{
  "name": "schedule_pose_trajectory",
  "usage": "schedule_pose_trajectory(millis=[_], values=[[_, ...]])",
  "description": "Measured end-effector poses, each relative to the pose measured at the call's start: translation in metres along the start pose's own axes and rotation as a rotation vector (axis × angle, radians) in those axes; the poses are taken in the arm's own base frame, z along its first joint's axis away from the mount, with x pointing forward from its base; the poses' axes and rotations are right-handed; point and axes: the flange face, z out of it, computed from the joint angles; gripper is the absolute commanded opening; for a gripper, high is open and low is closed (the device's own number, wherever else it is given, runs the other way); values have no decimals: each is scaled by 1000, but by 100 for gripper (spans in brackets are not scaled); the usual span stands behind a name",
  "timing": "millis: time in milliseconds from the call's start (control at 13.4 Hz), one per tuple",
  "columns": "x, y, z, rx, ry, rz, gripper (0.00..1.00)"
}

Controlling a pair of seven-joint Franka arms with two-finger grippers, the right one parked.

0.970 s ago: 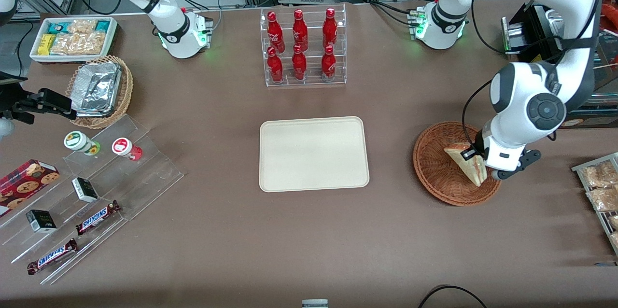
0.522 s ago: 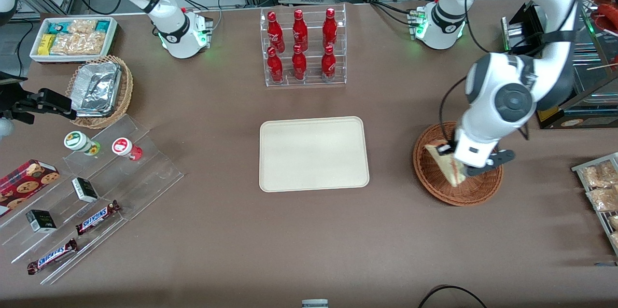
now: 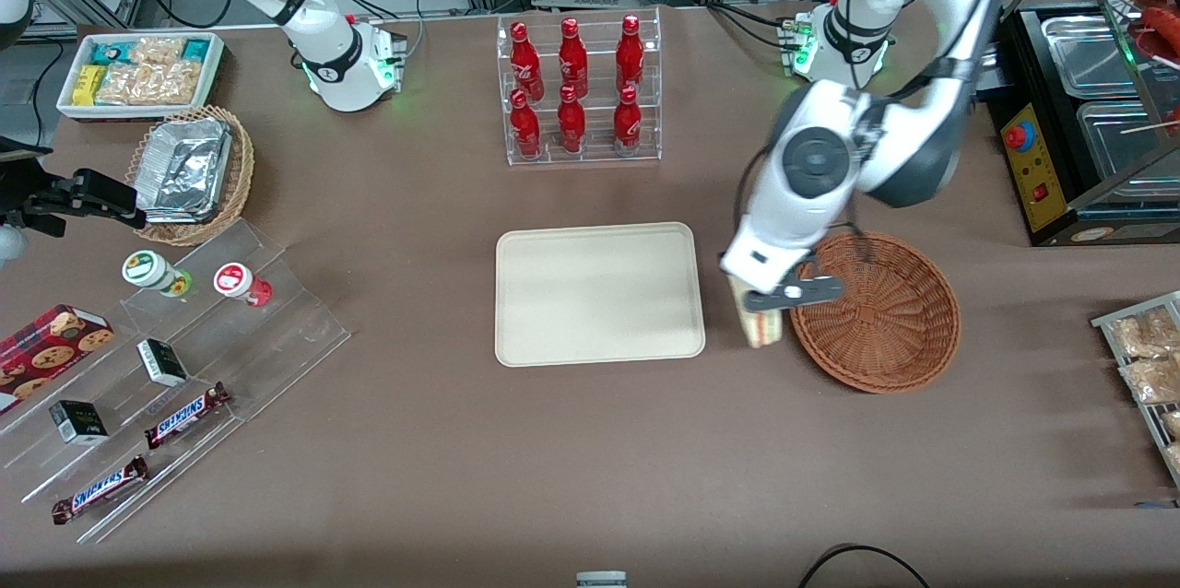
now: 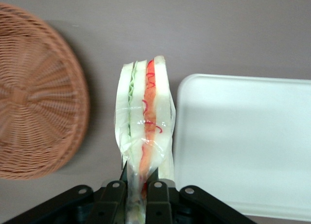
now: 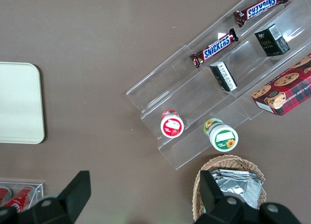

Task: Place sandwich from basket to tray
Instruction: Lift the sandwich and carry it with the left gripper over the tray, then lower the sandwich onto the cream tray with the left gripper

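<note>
Nearest the front camera, toward the parked arm's end of the table, clear acrylic steps [image 3: 184, 358] hold two Snickers bars [image 3: 187, 415], small dark boxes [image 3: 162, 361], a cookie box [image 3: 46, 353] and two small capped jars [image 3: 157, 273]. Toward the working arm's end, at the table edge, a wire rack of bagged snacks [image 3: 1148, 367] shows only in part. In the middle of the table lies the cream tray [image 3: 599, 293], bare. Beside it, toward the working arm's end, sits the reddish-brown basket [image 3: 876, 310] with nothing in it. The left gripper [image 3: 770, 307] hangs over the strip of brown table between tray and basket, above the table surface, and its fingers [image 4: 156, 197] are clamped on the sandwich [image 3: 763, 326]. The wrist view shows the sandwich [image 4: 145, 117] wrapped in clear film, held by one end with its cut edge facing the camera, green filling in one layer and red-orange in the other; the basket [image 4: 39, 97] lies to one side of it and the tray [image 4: 243, 141] to the other, and the sandwich is over neither. Farther from the front camera than the tray stands a clear rack of six red bottles [image 3: 576, 86]. Toward the parked arm's end, a tan wicker basket of foil containers [image 3: 189, 171] sits near the steps, and farther still a white bin of snack packets [image 3: 143, 72].
</note>
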Motion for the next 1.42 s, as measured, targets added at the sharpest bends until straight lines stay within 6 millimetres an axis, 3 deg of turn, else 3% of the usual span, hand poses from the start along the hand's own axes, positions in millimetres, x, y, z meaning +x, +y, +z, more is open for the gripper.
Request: schedule_pose_trajectory(millis=[373, 746, 1119, 1418], values=[[-13, 106, 36, 8, -40, 89, 0], [-27, 177, 64, -4, -51, 85, 0], [-31, 209, 80, -41, -66, 115, 0], [-28, 212, 97, -35, -79, 114, 0]])
